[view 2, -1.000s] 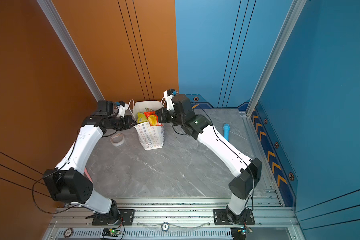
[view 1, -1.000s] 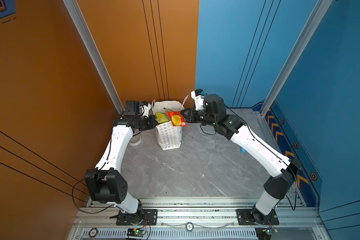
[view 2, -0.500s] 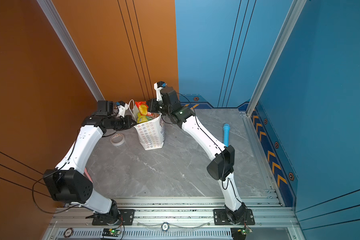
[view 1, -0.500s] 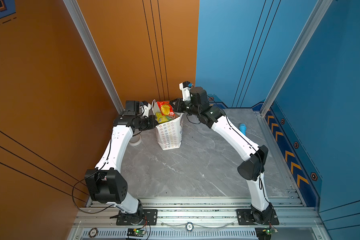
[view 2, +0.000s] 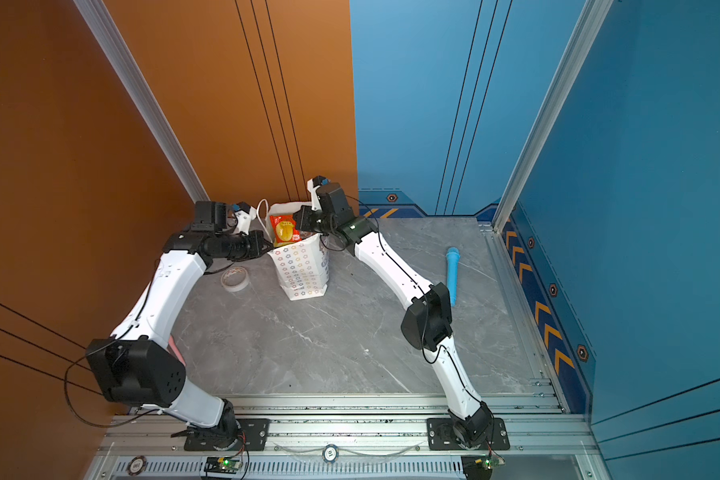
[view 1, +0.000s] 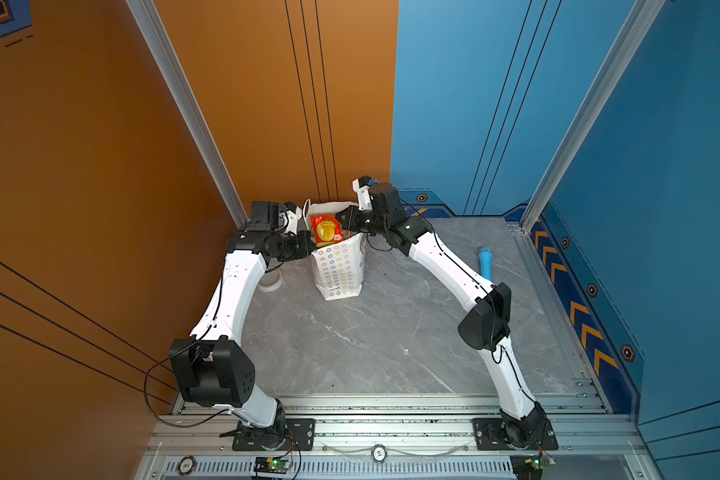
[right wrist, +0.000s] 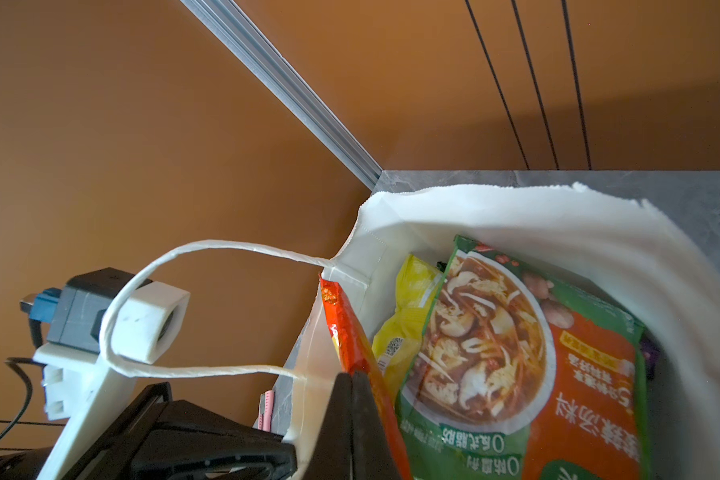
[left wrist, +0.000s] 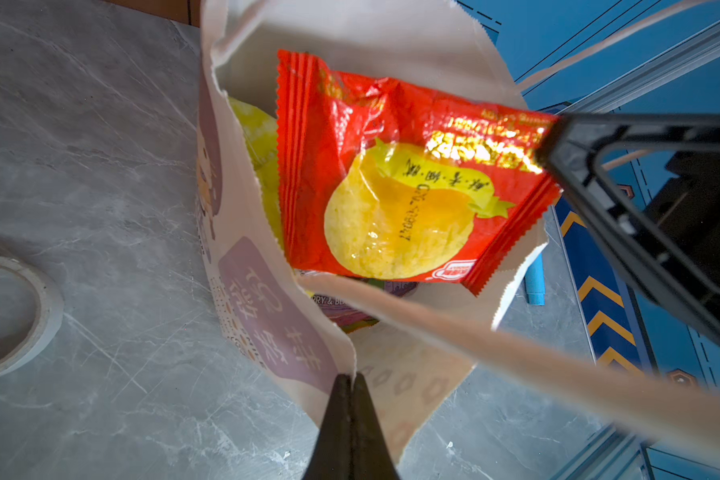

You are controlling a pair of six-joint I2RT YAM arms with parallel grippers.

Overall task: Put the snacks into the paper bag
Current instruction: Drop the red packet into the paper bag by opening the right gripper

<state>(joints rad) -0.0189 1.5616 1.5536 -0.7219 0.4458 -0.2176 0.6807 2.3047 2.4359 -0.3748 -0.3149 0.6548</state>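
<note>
Paper bag (left wrist: pixel 258 299) is pinched by its rim in my left gripper (left wrist: pixel 352 380) to hold the mouth open, while my right gripper (right wrist: pixel 352 379) clamps the red pouch (left wrist: pixel 391 199), hanging it off its tips into the opening.

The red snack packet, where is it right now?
In both top views the red packet sticks up from the mouth of the paper bag at the back left of the table, pinched by the right gripper.

1. Purple packet (left wrist: pixel 350 311): deep in paper bag (left wrist: pixel 267 316) beyond left end effector (left wrist: pixel 348 380); mostly covered by red pouch (left wrist: pixel 391 187), lettering partial.
2. Tape roll (left wrist: pixel 51 307): cut by frame edge.
3. Green pouch (right wrist: pixel 516 374), beside right end effector (right wrist: pixel 352 380): one end cut off.
4. Cord handle (left wrist: pixel 516 357): blurred.
</note>
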